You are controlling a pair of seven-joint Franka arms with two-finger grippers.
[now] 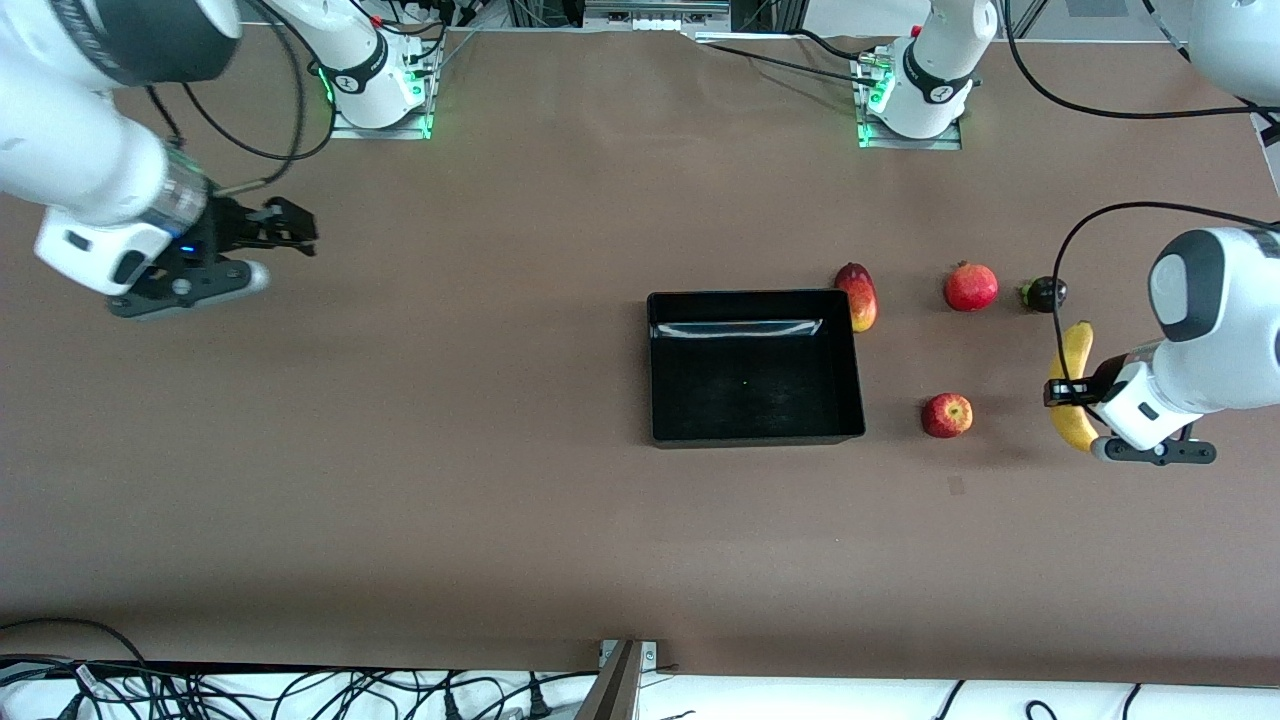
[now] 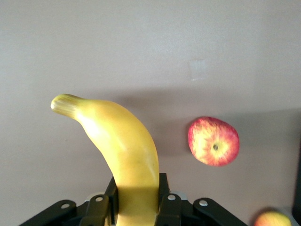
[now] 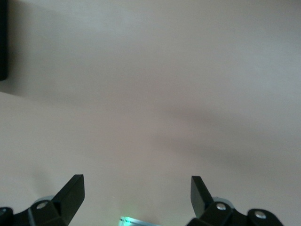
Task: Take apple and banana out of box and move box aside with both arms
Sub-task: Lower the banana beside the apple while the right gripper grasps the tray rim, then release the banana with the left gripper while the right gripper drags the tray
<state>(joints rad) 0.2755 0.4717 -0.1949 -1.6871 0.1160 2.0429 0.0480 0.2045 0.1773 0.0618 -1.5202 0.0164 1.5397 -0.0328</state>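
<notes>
The left pincer (image 1: 1066, 392) is at the left arm's end of the table (image 1: 500, 480), its fingers (image 2: 162, 188) pinching the banana (image 1: 1074, 398) across its middle. The left wrist view shows the two black fingers pressed against either side of the yellow fruit, whose stem end curves away from the camera. The banana is lifted clear of the table.

The apple (image 1: 946, 415), red with yellowish patches, lies on the table between the banana and the black tray (image 1: 752, 366), apart from both. The tray sits near the middle of the table and holds nothing.

Three more fruits lie in a row farther from the front camera than the apple: a red-and-yellow mango (image 1: 858, 296) just beside the tray's corner, a red pomegranate (image 1: 970, 286), and a small dark fruit (image 1: 1044, 293) near the banana's tip.

The right pincer (image 1: 285, 228) is moving over bare table at the right arm's end, well apart from the tray, its fingers (image 3: 73, 190) spread wide and holding nothing.
</notes>
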